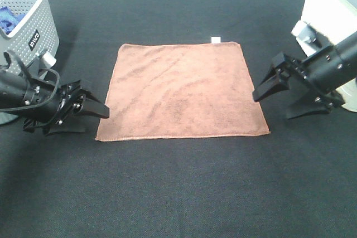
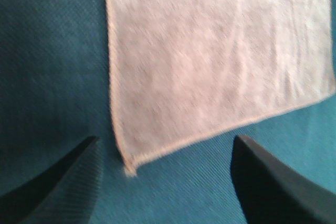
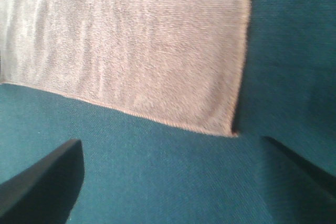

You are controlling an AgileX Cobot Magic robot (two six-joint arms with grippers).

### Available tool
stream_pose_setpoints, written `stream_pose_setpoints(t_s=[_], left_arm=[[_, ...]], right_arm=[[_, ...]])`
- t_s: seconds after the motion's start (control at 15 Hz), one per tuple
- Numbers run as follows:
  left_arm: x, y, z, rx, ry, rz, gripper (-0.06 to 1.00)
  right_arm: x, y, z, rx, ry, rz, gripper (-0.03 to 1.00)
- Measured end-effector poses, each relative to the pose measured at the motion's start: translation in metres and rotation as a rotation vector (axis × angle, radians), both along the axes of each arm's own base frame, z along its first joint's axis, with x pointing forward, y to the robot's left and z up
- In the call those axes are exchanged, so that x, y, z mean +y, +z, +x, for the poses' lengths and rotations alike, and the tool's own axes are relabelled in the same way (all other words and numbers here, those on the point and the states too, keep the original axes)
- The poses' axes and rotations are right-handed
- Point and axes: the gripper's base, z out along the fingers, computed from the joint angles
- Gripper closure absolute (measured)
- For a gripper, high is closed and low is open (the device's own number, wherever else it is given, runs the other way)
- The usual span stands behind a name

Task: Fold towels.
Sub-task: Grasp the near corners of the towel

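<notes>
A brown towel (image 1: 181, 90) lies flat and spread out on the black table, with a small white tag (image 1: 216, 39) at its far edge. My left gripper (image 1: 95, 120) is open and empty, low over the table just left of the towel's near left corner. In the left wrist view the towel (image 2: 210, 61) looks pale, and its corner lies between the open fingers (image 2: 63, 182). My right gripper (image 1: 272, 107) is open and empty, just right of the towel's near right corner. The right wrist view shows the towel (image 3: 131, 40) with that corner ahead of the fingers (image 3: 47, 182).
A grey perforated basket (image 1: 33, 20) with something blue inside stands at the far left, behind my left arm. White equipment (image 1: 329, 4) stands at the far right, behind my right arm. Black cloth (image 1: 178, 193) covers the table in front of the towel.
</notes>
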Motion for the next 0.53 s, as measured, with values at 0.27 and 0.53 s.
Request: stream_pose_setpoints(t_s=[0.27, 0.53], left_arm=[[0.001, -0.005, 0.012, -0.013, 0.012, 0.019, 0.27], [-0.016, -0.019, 0.027, -0.009, -0.025, 0.013, 0.27]], right_arm=[[-0.001, -0.015, 0.011, 0.018, -0.01, 0.003, 0.14], [0.006, -0.036, 0.02, 0.039, 0.015, -0.016, 0.14]])
